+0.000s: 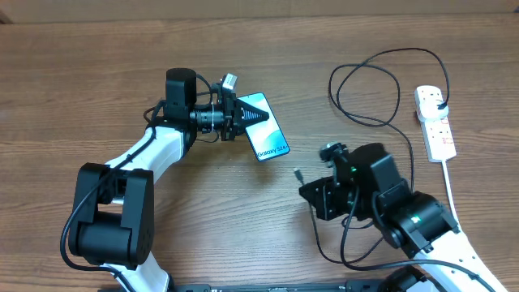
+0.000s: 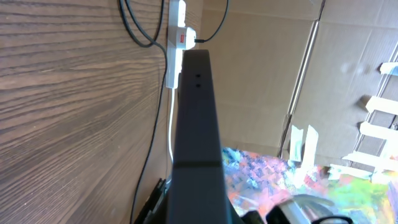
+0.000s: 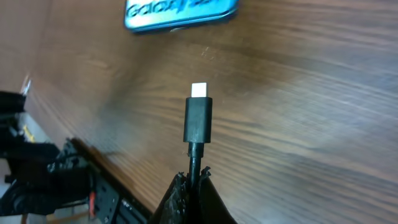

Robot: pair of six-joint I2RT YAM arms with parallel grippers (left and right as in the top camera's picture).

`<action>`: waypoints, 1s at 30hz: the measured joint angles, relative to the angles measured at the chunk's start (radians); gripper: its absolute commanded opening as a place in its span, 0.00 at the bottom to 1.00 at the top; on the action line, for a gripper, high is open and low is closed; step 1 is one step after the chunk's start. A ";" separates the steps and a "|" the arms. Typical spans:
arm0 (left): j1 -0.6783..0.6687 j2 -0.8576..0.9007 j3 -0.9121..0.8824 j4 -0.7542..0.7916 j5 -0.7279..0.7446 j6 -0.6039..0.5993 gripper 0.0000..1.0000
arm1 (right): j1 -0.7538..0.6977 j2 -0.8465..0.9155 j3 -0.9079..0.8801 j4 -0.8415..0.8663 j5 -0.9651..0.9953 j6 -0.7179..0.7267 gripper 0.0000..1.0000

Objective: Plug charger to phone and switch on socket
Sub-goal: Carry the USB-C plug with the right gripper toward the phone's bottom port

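Note:
My left gripper (image 1: pixel 241 118) is shut on the phone (image 1: pixel 268 132) and holds it by its upper end, blue-teal screen showing. In the left wrist view the phone's dark edge (image 2: pixel 198 112) runs up the middle, with the socket (image 2: pixel 178 38) beyond it. My right gripper (image 1: pixel 313 191) is shut on the charger cable just behind its connector tip (image 1: pixel 298 173), lower right of the phone. In the right wrist view the connector (image 3: pixel 199 118) sticks out of my fingers (image 3: pixel 198 182) toward the phone (image 3: pixel 180 12), apart from it. The charger's white plug sits in the white socket (image 1: pixel 435 122) at the right.
The black charger cable (image 1: pixel 365 89) loops on the wooden table between the phone and the socket and trails under my right arm. The socket's thick white cord (image 1: pixel 452 195) runs down the right side. A cardboard wall (image 2: pixel 267 68) stands behind the table.

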 measured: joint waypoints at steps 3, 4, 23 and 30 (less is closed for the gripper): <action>0.000 0.000 0.000 0.000 0.000 0.000 0.04 | 0.040 0.033 0.000 0.054 0.011 0.008 0.04; 0.000 0.000 0.000 0.000 0.000 0.000 0.04 | 0.051 0.051 0.000 0.069 0.013 0.011 0.04; 0.000 0.000 0.000 0.000 0.000 0.000 0.04 | 0.072 0.194 0.000 0.211 -0.001 0.035 0.04; 0.000 0.000 0.000 0.000 0.000 0.000 0.05 | 0.072 0.159 0.000 0.209 -0.011 0.054 0.04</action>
